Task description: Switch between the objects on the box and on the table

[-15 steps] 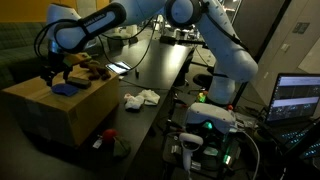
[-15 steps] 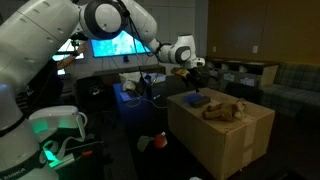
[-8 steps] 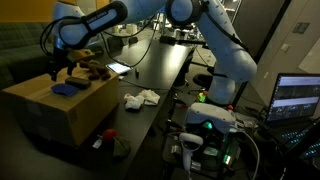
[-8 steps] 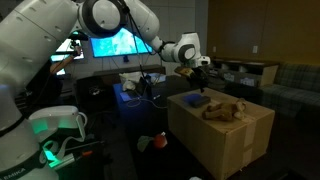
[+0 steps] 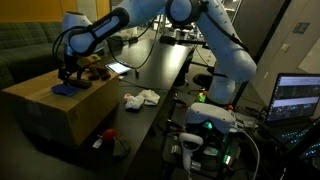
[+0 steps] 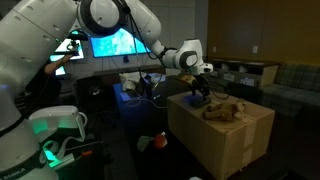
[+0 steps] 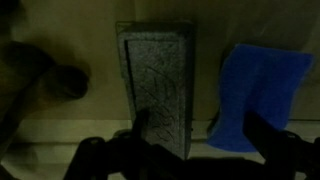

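With the claw (image 7: 185, 160) hovering jaws apart over the cardboard box (image 5: 60, 115), the blue pad (image 7: 262, 95) on its top lies at the claw's 2 o'clock beside the grey block (image 7: 157, 90), so I would slide that way until they straddle the pad alone, then descend straight and close gently.

An exterior view looks past my base (image 5: 210, 125) along the desk (image 5: 165, 72), with the box (image 5: 55, 110) at left. An exterior view from the opposite flank puts that box (image 6: 225, 135) at right. My wrist view looks straight down on it from close up.
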